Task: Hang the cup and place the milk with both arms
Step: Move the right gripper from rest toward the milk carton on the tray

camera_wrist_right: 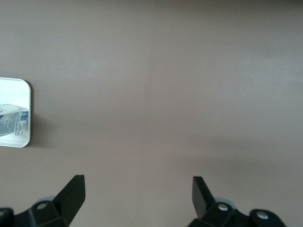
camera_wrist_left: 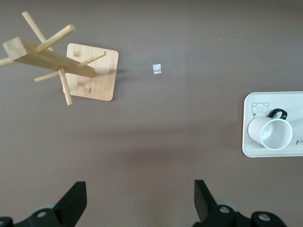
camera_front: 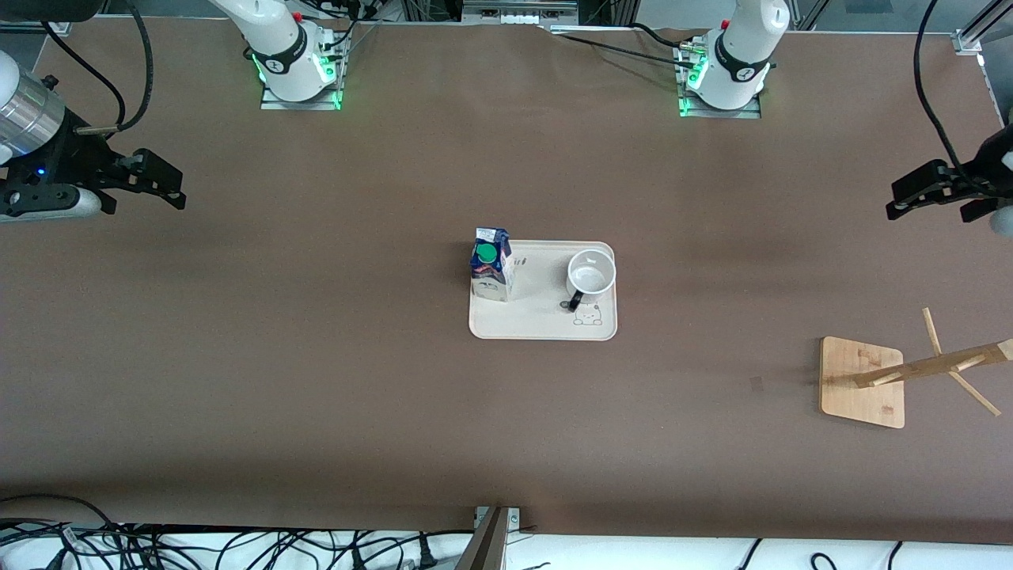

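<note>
Cup upright on tray, at the end toward the left arm, mouth up, handle at 7 o'clock, toward the front camera. Milk upright on the same tray, at the end toward the right arm. Tray mid-worktop. Wooden rack toward the left arm's end, nearer the front camera than the tray.

Left claw over bare worktop at the left arm's end: fingers spread wide, holding nothing. Right claw over the right arm's end, likewise wide and bare. Judged: each arm staged on the side of its own item.

Left wrist view shows rack pegs and cup interior; right wrist view catches only the carton's edge.
</note>
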Robot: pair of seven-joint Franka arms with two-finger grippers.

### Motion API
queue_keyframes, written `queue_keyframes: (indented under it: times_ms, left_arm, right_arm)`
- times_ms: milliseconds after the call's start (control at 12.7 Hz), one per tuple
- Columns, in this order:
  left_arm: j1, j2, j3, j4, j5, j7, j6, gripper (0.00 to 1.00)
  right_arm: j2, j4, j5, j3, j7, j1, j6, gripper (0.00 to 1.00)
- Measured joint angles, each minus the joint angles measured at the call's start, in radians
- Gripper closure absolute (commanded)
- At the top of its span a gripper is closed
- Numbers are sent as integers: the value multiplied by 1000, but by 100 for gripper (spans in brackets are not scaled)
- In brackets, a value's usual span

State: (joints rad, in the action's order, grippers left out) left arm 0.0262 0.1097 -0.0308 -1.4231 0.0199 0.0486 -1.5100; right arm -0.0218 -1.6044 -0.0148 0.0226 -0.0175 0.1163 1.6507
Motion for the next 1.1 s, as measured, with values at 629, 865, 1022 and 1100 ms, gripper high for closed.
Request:
queue_keyframes:
  times_ms: [629,865,1022,1100]
  left_arm:
    - [-32,-6,-55,-22,10,1,3,0]
    - [-32,-6,-67,-22,10,4,18,0]
    - [-33,-6,-67,-22,10,7,29,0]
    - [-34,-6,-66,-22,10,8,31,0]
  right_arm:
    - [-4,-1,0,1,-1,0,4,0]
    - [-19,-2,0,1,-1,0,7,0]
    - [-49,-7,0,-3,19,1,-7,0]
    - [-69,-7,0,-11,36,4,-14,0]
